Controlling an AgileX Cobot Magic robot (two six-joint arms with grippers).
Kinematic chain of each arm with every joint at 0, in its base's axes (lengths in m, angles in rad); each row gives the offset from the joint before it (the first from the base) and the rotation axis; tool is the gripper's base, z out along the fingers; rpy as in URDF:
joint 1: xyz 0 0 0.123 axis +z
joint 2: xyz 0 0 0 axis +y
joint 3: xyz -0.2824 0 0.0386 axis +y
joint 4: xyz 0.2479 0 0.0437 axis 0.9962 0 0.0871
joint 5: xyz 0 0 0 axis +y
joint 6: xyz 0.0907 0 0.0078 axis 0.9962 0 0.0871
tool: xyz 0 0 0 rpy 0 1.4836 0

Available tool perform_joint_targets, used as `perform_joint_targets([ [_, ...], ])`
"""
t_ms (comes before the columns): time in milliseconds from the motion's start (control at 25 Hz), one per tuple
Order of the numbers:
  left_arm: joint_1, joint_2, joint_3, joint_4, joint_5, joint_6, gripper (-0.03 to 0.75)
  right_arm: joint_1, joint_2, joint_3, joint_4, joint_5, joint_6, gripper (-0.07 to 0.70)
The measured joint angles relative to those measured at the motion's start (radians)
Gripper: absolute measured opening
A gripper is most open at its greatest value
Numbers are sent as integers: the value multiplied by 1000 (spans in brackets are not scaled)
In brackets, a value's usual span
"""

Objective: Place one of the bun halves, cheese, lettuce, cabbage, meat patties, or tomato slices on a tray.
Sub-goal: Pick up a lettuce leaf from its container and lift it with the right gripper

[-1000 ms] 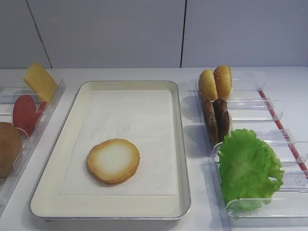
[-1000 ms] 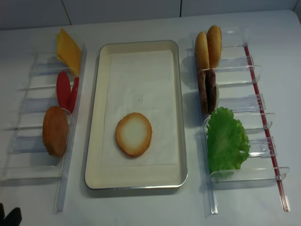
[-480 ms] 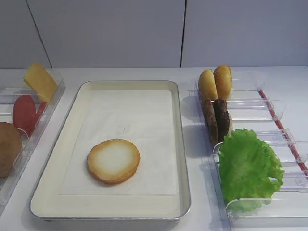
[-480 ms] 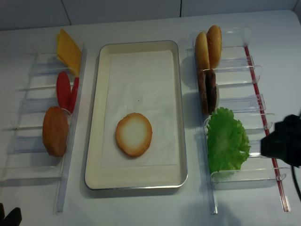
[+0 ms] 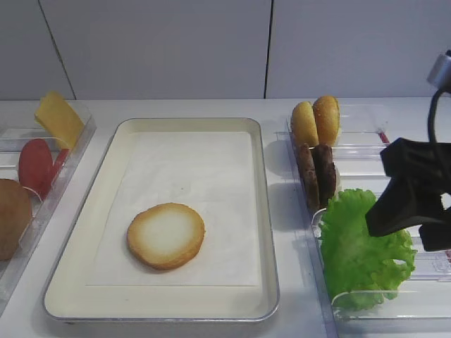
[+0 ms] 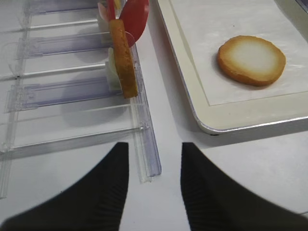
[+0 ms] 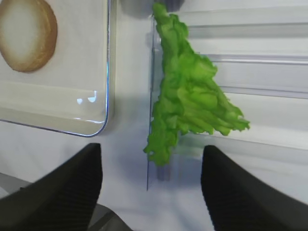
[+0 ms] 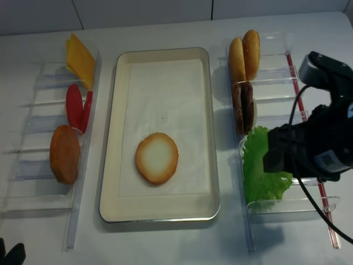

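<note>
A cut-face-up bun half (image 5: 166,235) lies on the paper-lined tray (image 5: 263,211). The frilly green lettuce (image 5: 356,246) stands in the front slot of the right clear rack. My right gripper (image 7: 151,192) hovers above it, open, with nothing between its fingers (image 5: 394,190). Behind the lettuce stand two meat patties (image 5: 317,172) and two more bun halves (image 5: 316,121). The left rack holds cheese (image 5: 60,118), tomato slices (image 5: 35,165) and a bun half (image 5: 13,218). My left gripper (image 6: 154,192) is open and empty over the table, near that rack's front end.
Clear plastic racks (image 8: 38,165) flank the tray on both sides; the right one (image 8: 298,207) has a red strip along its outer edge. A cable (image 8: 325,215) trails from the right arm. A white wall stands behind the table.
My right arm has come in from the right and now hangs over the lettuce. The food, the tray and the left gripper have not moved.
</note>
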Motion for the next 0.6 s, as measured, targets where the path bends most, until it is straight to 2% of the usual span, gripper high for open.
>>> perform_joint_targets([
  [160,0,0,0,0,0,0,246,47,64,0,-2,-61,0,456],
  [400,0,0,0,0,0,0,246,59,134,0,-9,-103,0,438],
  [520,0,0,0,0,0,0,246,59,140,0,-9,-121,0,347],
  [600,0,0,0,0,0,0,246,61,140,0,-12,-130,-4,235],
])
